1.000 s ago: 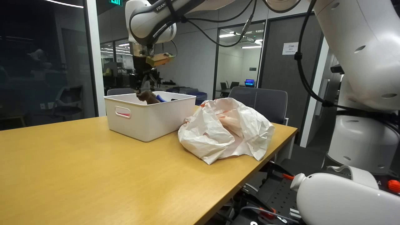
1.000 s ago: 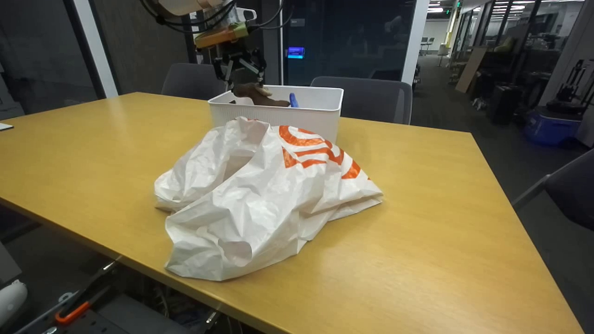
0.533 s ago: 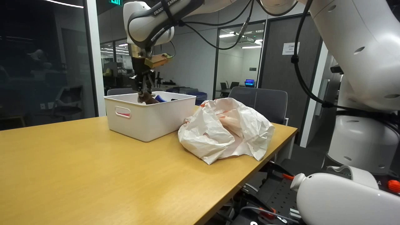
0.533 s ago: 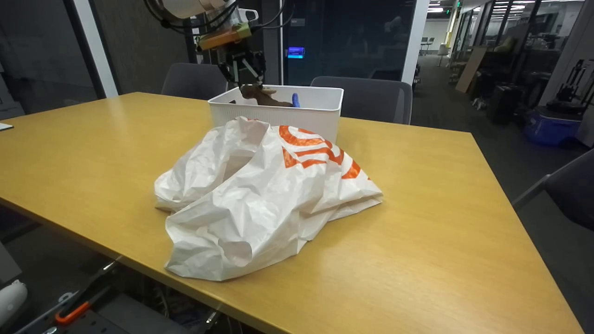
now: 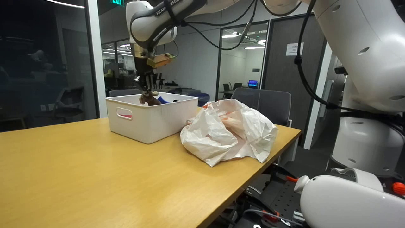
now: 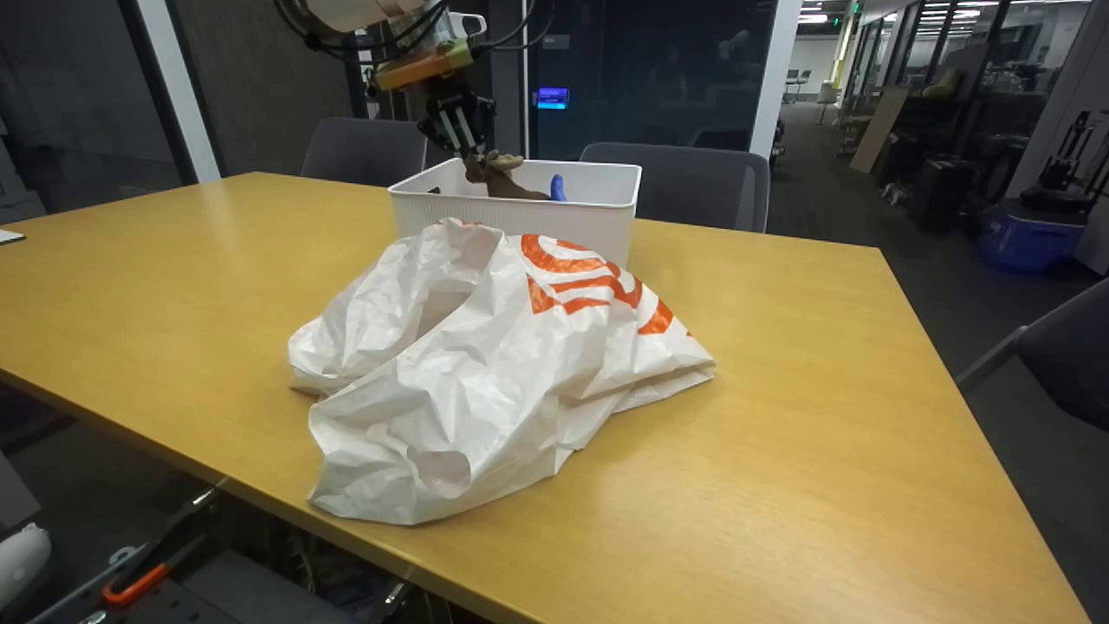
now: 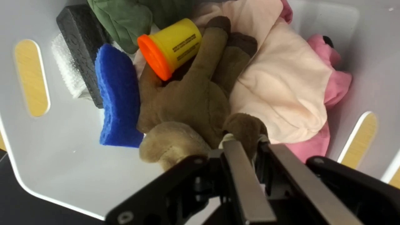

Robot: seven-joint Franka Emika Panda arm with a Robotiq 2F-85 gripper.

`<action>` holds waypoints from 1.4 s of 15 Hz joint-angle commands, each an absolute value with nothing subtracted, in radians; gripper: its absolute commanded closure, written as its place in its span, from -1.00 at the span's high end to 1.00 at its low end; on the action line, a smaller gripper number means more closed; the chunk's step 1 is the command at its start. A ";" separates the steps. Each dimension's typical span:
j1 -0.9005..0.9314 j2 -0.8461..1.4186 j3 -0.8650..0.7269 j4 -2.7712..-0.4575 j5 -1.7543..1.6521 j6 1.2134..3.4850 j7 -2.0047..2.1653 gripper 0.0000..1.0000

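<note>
On a yellow table, a white bin holds a brown plush toy, partly pinched between the fingers.

My wrist view looks steeply down from close above, past my gripper, into the white bin. In an exterior view the gaze crosses the tabletop from slightly above it, my arm large along the frame's right. In an exterior view it tips down over the nearby crumpled bag toward the bin. Both exterior views share bag and bin; all three show the brown plush toy.
</note>
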State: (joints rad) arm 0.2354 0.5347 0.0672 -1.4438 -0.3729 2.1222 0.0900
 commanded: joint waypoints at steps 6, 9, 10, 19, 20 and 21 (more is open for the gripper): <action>0.267 0.356 0.000 -1.502 -0.475 2.197 0.238 -0.94; 0.270 0.246 -0.004 -1.558 -0.550 2.227 0.308 -0.94; 0.264 0.199 0.004 -1.589 -0.557 2.234 0.324 -0.94; 0.220 -0.245 0.126 -1.858 -0.462 1.905 0.425 -0.93; 0.218 -0.293 0.139 -1.885 -0.410 1.844 0.406 -0.93; 0.218 -0.334 0.147 -1.908 -0.340 1.779 0.383 -0.93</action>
State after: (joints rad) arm 0.2434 -0.1791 0.1036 -1.7976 -0.4671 1.8986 0.4203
